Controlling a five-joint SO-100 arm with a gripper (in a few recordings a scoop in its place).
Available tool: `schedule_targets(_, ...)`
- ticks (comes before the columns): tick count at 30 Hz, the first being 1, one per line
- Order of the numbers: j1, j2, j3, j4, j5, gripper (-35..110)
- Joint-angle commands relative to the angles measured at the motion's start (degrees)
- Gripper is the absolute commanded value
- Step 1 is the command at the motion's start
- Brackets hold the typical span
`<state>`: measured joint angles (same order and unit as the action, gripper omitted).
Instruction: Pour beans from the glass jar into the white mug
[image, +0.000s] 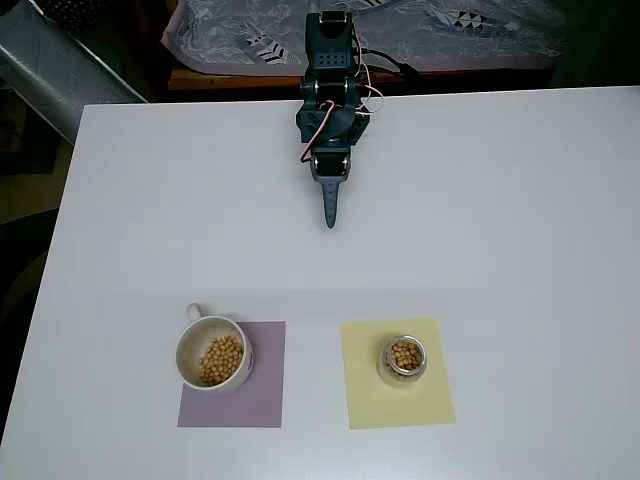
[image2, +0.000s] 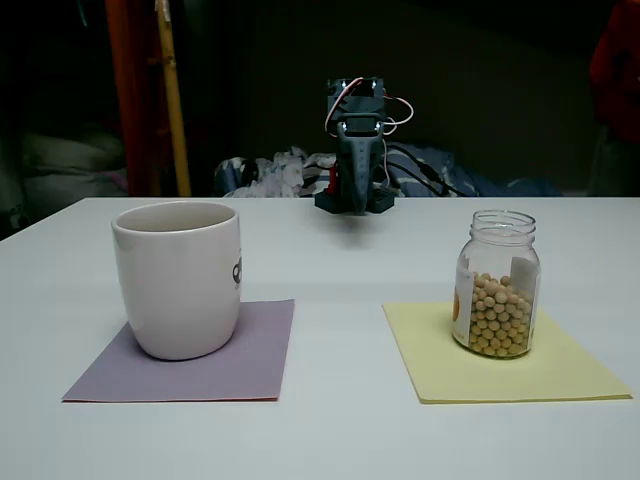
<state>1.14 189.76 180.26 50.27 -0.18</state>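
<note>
Counter stock as I logged it: mug, arm, jar.

Left in the overhead view, I noted the white mug upright on a purple mat, beans inside it. At the counter's far edge the arm sat folded, its fingers together, tips pointing toward the mats, well apart from both vessels. Right, the glass jar stood upright on a yellow mat, holding more beans.

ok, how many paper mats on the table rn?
2. A purple mat sits under the white mug on the left in the overhead view; a yellow mat sits under the glass jar on the right. None look hidden.
</note>
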Motion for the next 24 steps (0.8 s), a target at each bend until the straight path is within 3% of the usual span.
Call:
schedule_targets(1,1.9,2.1,-4.7,0.8,-13.7,24)
schedule_targets(8,4.8,1.1,-14.3,-3.9,-37.6,29)
schedule_targets(13,5.3,-9.3,-22.1,-10.7,-50.8,32)
schedule_targets(24,3.8,-31.1,-31.1,-37.9,-75.4,36)
